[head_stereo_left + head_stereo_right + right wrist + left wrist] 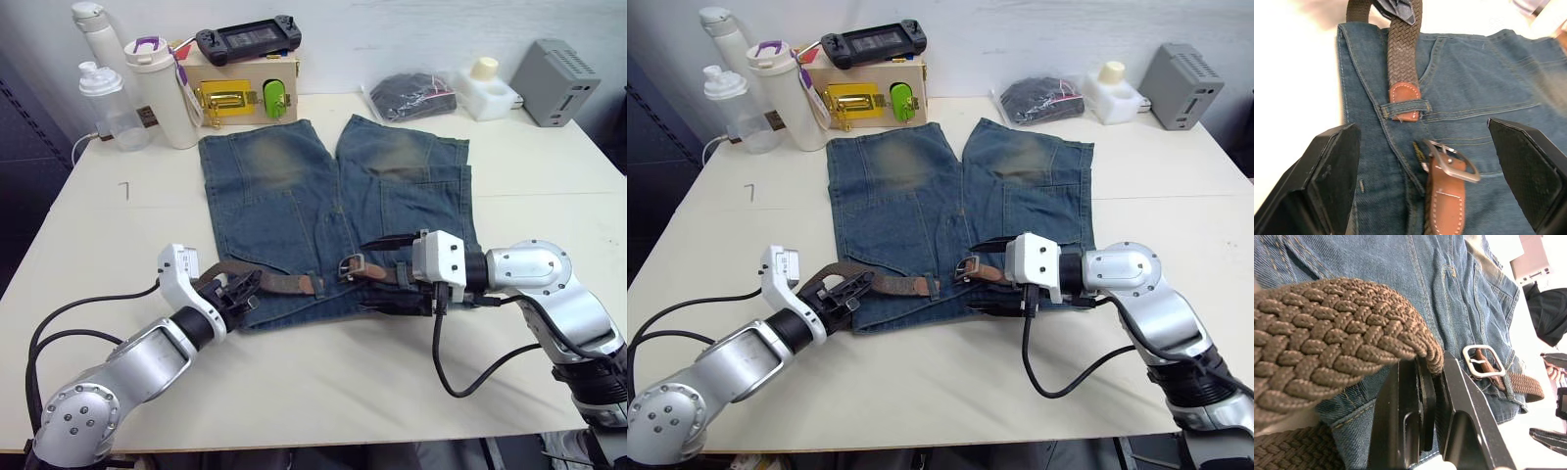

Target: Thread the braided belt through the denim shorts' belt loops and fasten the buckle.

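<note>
The denim shorts [294, 196] lie flat on the table, waistband toward me. The braided belt [279, 284] runs along the waistband. Its leather tip [1404, 94] is tucked under one of the belt loops [1403, 106]. Just right of that tip lies the buckle [351, 266] on its brown leather end. My left gripper [238, 289] is at the waistband's left corner, shut on a bend of the braided belt [1352, 342]. My right gripper [367, 276] is open, one finger on either side of the waistband at the buckle [1453, 160], holding nothing.
Along the table's far edge stand bottles [157, 88], a wooden box with a yellow latch [223, 98] and a game controller [248, 39] on top, a black pouch [411, 95], a white container [487, 88] and a grey box [558, 83].
</note>
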{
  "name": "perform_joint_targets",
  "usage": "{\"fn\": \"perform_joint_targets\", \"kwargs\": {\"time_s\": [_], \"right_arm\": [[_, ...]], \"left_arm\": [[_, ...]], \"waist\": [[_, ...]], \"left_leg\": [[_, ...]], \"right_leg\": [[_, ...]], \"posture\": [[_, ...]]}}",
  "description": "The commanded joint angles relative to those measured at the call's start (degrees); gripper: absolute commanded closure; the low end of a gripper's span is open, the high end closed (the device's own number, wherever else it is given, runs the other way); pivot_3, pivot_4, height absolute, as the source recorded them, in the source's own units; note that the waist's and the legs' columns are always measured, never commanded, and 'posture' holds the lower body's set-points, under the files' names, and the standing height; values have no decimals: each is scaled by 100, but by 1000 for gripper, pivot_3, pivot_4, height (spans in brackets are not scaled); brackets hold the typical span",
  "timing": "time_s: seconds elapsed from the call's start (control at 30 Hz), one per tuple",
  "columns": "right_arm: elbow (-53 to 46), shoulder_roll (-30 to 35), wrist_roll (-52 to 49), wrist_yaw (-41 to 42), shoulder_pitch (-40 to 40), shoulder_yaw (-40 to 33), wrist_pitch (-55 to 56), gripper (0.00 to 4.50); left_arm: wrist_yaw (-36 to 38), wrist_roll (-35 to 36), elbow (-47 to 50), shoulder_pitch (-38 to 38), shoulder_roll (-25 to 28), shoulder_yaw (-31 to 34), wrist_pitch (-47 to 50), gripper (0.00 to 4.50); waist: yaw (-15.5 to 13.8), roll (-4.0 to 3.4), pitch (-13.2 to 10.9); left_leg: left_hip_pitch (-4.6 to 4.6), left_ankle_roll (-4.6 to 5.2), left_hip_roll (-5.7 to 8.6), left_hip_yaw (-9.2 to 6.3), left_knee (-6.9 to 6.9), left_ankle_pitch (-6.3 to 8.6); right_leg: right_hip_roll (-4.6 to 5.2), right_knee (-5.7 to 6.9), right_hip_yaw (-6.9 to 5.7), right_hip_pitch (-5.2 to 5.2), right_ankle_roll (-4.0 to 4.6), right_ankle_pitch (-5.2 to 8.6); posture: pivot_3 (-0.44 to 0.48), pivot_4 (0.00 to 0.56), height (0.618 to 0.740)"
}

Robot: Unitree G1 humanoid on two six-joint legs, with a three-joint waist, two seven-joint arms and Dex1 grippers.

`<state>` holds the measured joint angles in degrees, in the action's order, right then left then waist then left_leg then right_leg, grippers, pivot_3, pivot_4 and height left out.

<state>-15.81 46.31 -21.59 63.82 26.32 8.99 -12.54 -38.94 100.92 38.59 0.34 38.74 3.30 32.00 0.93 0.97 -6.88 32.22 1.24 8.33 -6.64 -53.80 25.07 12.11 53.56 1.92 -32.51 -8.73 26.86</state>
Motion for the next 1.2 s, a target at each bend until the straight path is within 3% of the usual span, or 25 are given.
{"fn": "perform_joint_targets", "kwargs": {"time_s": [0.03,0.3,0.47,0.63,0.87,1.2], "right_arm": [[-162,80,-242,155,118,-284,-179,67],[49,-19,21,200,112,-271,-2,67],[121,-84,491,94,-16,-120,426,67],[395,-76,1464,-192,-131,96,1637,67],[838,-37,2529,-815,-245,28,3441,67],[903,4,2916,-1240,-347,56,4271,67]], "left_arm": [[288,-318,-49,-102,58,-70,191,4500],[1547,-1125,-785,-932,0,-616,1010,4500],[3016,-2533,-1423,-1837,-183,-1424,1473,4500],[4296,-3894,-1804,-2286,-116,-2046,1251,4500],[4975,-4512,-2072,-2273,-337,-1941,1207,4500],[5511,-5133,-2223,-2283,-812,-1488,1552,4500]], "waist": [[-22,0,0],[-100,-2,1],[-89,-7,4],[-71,-10,6],[-85,-12,8],[-84,-12,8]], "left_leg": [[0,0,0,0,0,0],[0,1,-2,3,-4,0],[0,2,-2,3,-4,-1],[-2,2,-2,4,6,-1],[-3,2,-3,3,8,-1],[-3,2,-3,-2,4,-2]], "right_leg": [[0,-1,0,0,0,0],[-1,-13,0,7,0,0],[-2,-17,-3,12,0,0],[-2,-19,-3,10,-1,-1],[-3,-20,-6,9,-3,-1],[-10,-16,-6,10,-3,-2]], "posture": [[0,150,645],[0,150,645],[0,150,645],[0,150,645],[0,150,645],[0,150,645]]}}
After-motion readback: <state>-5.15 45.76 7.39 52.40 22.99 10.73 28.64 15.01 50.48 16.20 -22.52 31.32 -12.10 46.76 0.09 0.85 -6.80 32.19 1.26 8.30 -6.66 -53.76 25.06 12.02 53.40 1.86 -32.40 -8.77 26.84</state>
